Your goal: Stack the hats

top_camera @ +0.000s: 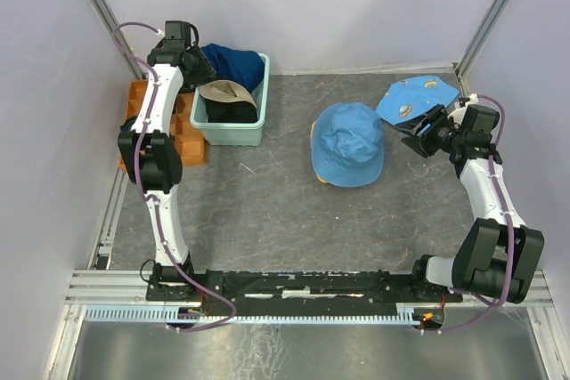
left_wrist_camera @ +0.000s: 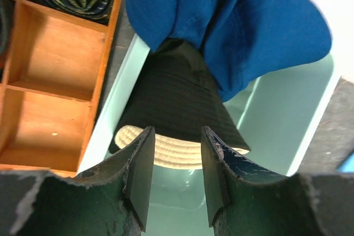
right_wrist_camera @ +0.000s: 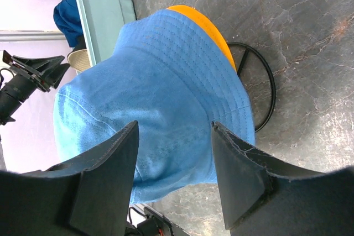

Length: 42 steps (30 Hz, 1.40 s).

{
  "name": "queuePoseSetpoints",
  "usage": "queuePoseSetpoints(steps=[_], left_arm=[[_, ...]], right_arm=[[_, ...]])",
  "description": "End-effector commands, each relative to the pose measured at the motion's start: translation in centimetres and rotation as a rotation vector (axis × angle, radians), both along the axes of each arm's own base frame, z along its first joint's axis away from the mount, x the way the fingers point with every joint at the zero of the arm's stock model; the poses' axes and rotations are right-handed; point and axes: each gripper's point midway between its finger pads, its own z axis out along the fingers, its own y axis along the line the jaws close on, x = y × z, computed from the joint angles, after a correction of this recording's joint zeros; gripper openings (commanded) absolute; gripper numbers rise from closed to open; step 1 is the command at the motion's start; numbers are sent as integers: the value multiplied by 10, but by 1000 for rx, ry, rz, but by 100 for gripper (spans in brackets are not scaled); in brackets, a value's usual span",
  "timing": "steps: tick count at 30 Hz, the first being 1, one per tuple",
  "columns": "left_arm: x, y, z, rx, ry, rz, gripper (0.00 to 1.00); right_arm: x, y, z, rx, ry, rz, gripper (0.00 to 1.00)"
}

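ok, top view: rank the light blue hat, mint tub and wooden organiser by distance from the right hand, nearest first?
From the right hand:
1. light blue hat, mid-table, just to the hand's left.
2. mint tub, further left, past the hat.
3. wooden organiser, by the left wall, beyond the tub.

Top camera looks down on the whole table (top_camera: 267, 211); both low-set wrist cameras share the mint tub (left_wrist_camera: 276, 114).

lab cell, plain partition walls (top_camera: 338, 6)
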Motion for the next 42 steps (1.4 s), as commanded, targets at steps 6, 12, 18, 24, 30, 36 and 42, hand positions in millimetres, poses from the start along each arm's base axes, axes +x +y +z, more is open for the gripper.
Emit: queuePoseSetpoints(steps=[6,12,18,24,30,36,42], left_arm=[[-11,19,18,211,-43,-131,49],[-13,21,21,190,-71,-123,57],[-3,14,16,83,-82,-83,59],[11,10,23,21,-137,-26,59],[17,1,3,-26,-105,-16,49],[18,-10,-2,-31,-104,-14,25],[21,-17,-11,-48,-82,-14,3]], right_arm=[[4,2,23,9,-76,10,63],[3,1,26,8,-79,5,63],[1,1,29,2,-80,1,63],[-3,2,28,-8,-78,3,62],[-2,1,29,-11,-80,1,62],[0,0,31,-10,-84,-1,62],[0,1,34,-10,-92,0,61]])
